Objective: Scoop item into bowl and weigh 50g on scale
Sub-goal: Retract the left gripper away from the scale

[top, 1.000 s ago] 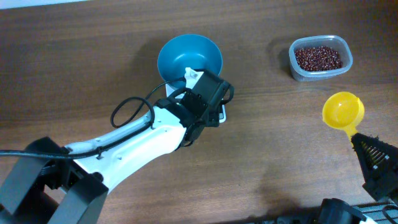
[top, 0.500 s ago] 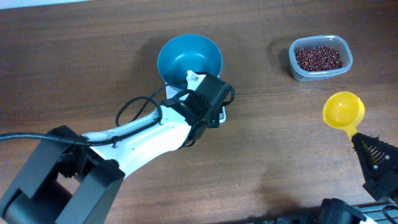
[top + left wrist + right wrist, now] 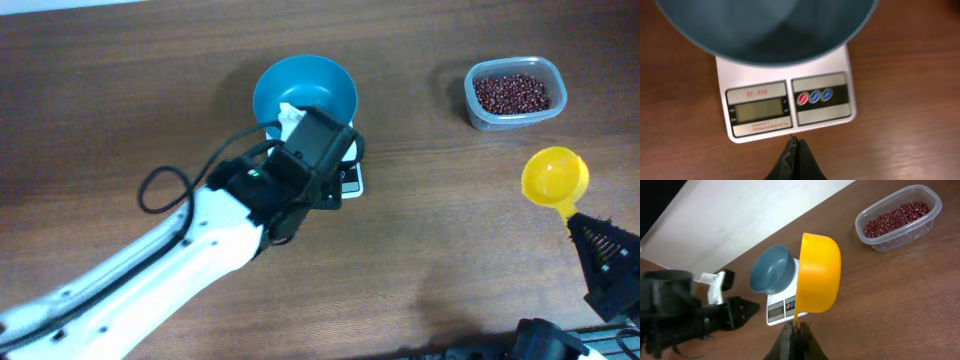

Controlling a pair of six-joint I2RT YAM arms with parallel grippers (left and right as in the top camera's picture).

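Note:
The teal-blue bowl (image 3: pixel 305 87) stands on the white scale (image 3: pixel 790 107), which has a grey display and red and blue buttons; both also show in the right wrist view, bowl (image 3: pixel 769 269) on scale (image 3: pixel 782 309). My left gripper (image 3: pixel 794 146) is shut and empty, its tips just in front of the scale's near edge. The dark red-brown beans (image 3: pixel 511 92) lie in a clear tub (image 3: pixel 478 112) at the far right, also in the right wrist view (image 3: pixel 897 216). My right gripper (image 3: pixel 796 327) is shut on the handle of a yellow scoop (image 3: pixel 554 177), held empty near the right front.
The left arm (image 3: pixel 180 262) stretches from the front left across the wooden table (image 3: pixel 450 240) to the scale. A pale wall edge (image 3: pixel 740 210) runs behind the table in the right wrist view.
My left arm has swung and shifted slightly left and back over the scale. The bowl, scale, tub and right gripper with the scoop stay where they were.

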